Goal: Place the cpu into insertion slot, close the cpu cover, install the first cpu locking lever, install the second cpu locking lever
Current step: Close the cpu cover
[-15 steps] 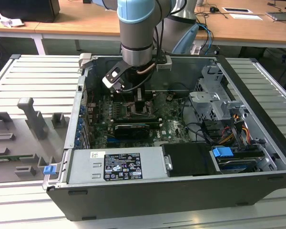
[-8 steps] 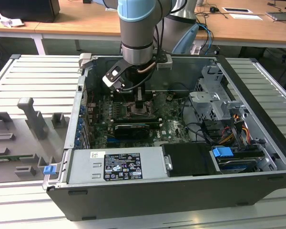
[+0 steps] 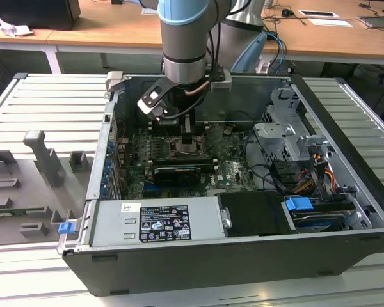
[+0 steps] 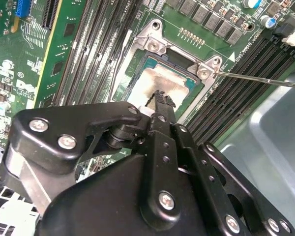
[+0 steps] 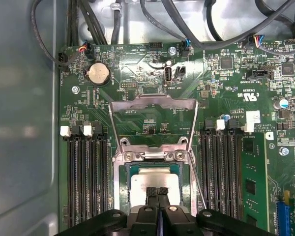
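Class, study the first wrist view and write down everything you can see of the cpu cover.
The cpu cover is a thin silvery metal frame with a large central cut-out, through which the green board shows. It stands open, tilted up and away from the insertion slot. Its hinge runs along the slot's edge, where two screws sit. With the cover open, the cpu lies uncovered in the slot. The gripper, fingers together, is over the cpu and apart from the cover.

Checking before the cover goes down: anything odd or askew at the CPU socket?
Nothing damaged or spilled. The pale silvery square cpu lies square within the dark metal-rimmed insertion slot. The thin silvery cpu cover frame is flipped open, and a thin wire lever juts free. The black tool, shut, is over the chip.
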Motion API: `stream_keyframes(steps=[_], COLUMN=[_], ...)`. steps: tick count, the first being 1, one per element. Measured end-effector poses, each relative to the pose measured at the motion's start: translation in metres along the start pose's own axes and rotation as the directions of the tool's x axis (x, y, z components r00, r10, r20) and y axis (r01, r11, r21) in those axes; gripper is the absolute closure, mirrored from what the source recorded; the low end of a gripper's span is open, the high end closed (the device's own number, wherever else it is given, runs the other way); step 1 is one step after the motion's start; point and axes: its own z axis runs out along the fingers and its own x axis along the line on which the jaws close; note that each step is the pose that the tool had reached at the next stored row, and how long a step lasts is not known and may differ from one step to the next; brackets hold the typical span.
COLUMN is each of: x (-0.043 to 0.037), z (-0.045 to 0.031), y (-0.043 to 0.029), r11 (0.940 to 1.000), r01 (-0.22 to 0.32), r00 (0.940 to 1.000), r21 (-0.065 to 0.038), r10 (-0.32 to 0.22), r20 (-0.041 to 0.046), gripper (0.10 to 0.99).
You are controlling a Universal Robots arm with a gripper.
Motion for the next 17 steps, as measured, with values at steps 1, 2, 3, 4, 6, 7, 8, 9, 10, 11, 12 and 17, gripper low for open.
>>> stream_keyframes(steps=[1,2,3,4,6,7,8,9,10,11,12,17], x=[0.0,0.0,0.0,0.0,0.0001,0.0001,0.0001,0.0002,0.0002,0.0001,0.0001,0.0003], z=[-0.0004,-0.0006,-0.0013,-0.0021,-0.0031,-0.0033,-0.0038,-0.0048,-0.005,-0.0055,-0.0059,-0.0097], y=[0.0,0.0,0.0001,0.0002,0.0004,0.0004,0.0004,0.0005,0.0005,0.0005,0.0006,0.0009], r11=[1.0,1.0,1.0,1.0,1.0,1.0,1.0,1.0,1.0,1.0,1.0,1.0], r01=[0.0,0.0,0.0,0.0,0.0,0.0,0.0,0.0,0.0,0.0,0.0,0.0], r00=[1.0,1.0,1.0,1.0,1.0,1.0,1.0,1.0,1.0,1.0,1.0,1.0], r21=[0.0,0.0,0.0,0.0,0.0,0.0,0.0,0.0,0.0,0.0,0.0,0.0], r10=[0.0,0.0,0.0,0.0,0.0,0.0,0.0,0.0,0.0,0.0,0.0,0.0], r20=[0.0001,0.0001,-0.0001,-0.0001,-0.0002,-0.0003,-0.0001,-0.0001,-0.0002,0.0002,0.0002,-0.0002], gripper=[0.98,0.98,0.98,0.98,0.98,0.98,0.98,0.98,0.98,0.98,0.98,0.98])
